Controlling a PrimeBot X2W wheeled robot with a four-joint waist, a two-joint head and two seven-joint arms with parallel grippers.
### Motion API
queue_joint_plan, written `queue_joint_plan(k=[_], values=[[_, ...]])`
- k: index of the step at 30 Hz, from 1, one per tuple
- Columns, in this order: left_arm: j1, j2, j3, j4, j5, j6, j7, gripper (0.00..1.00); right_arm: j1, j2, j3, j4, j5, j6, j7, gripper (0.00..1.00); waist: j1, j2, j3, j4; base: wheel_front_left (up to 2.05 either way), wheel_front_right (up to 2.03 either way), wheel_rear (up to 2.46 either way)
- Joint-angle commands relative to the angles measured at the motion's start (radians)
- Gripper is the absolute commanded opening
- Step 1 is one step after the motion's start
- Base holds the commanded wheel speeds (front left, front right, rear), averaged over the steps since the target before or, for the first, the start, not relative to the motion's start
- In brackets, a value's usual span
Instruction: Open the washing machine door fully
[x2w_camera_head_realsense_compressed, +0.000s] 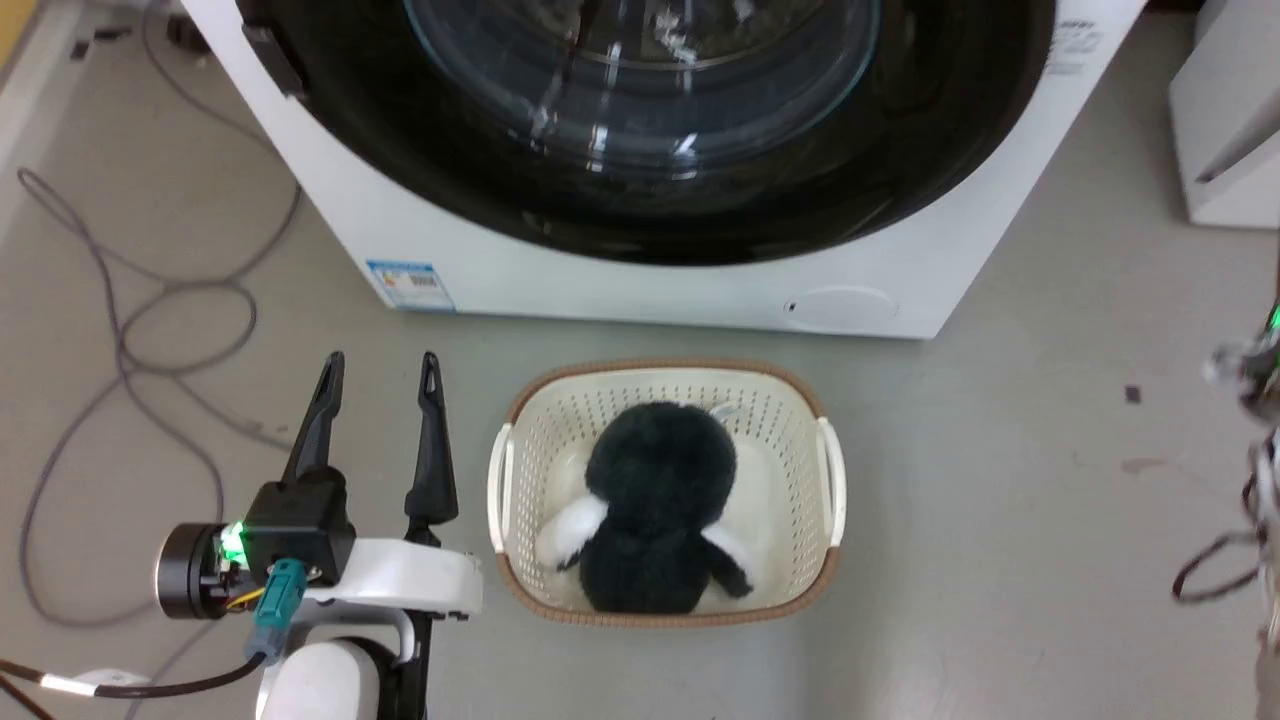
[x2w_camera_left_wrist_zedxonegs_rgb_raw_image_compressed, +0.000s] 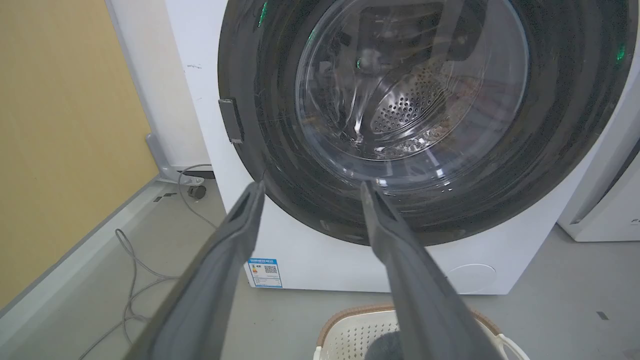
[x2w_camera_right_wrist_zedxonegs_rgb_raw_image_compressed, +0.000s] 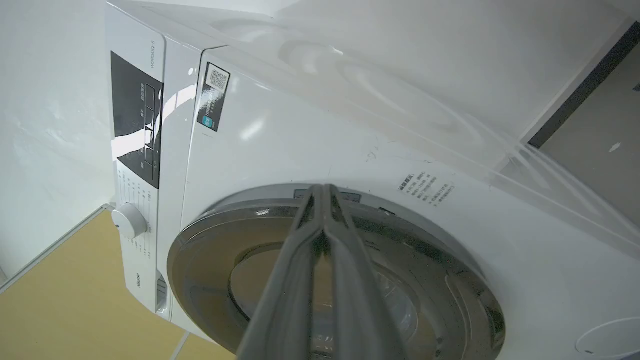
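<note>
The left gripper (x2w_camera_head_realsense_compressed: 382, 362) has its two fingers spread wide, with nothing between them. Just to its right sits a basket (x2w_camera_head_realsense_compressed: 660, 372) holding a black plush toy (x2w_camera_head_realsense_compressed: 655, 510). To its left, cables (x2w_camera_head_realsense_compressed: 120, 330) lie on the floor. Ahead of its fingertips stands the washing machine (x2w_camera_head_realsense_compressed: 600, 285). The door (x2w_camera_head_realsense_compressed: 700, 210) is closed flat against the front, its hinge ahead and slightly left. The right gripper (x2w_camera_right_wrist_zedxonegs_rgb_raw_image_compressed: 324, 189) has its fingers pressed together, empty, tips at the door's rim; whether they touch it is unclear.

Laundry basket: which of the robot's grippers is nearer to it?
Left. The open left gripper stands just beside the basket, on its left; the shut right gripper points at the washing machine door.
</note>
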Motion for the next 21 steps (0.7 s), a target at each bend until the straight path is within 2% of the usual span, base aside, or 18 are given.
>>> queue_joint_plan(k=[1, 14, 21], values=[[-0.024, 0.0, -0.004, -0.008, 0.0, 0.009, -0.011, 1.0, -0.061, -0.019, 0.009, 0.024, 0.046, 0.001, 0.008, 0.0, -0.0001, -0.0001, 0.03, 0.013, 0.0, 0.0, 0.0], [-0.078, 0.0, -0.032, -0.009, -0.02, 0.028, -0.038, 1.0, -0.365, -0.129, 0.15, 0.279, 0.135, 0.001, 0.06, 0.0, -0.0001, -0.0001, 0.13, 0.061, 0.0, 0.0, 0.0], [-0.096, 0.0, -0.047, -0.01, -0.032, 0.04, -0.05, 1.0, -0.504, -0.159, 0.218, 0.39, 0.169, 0.001, 0.089, 0.0, -0.0001, -0.0001, 0.167, 0.085, 0.0, 0.0, 0.0]])
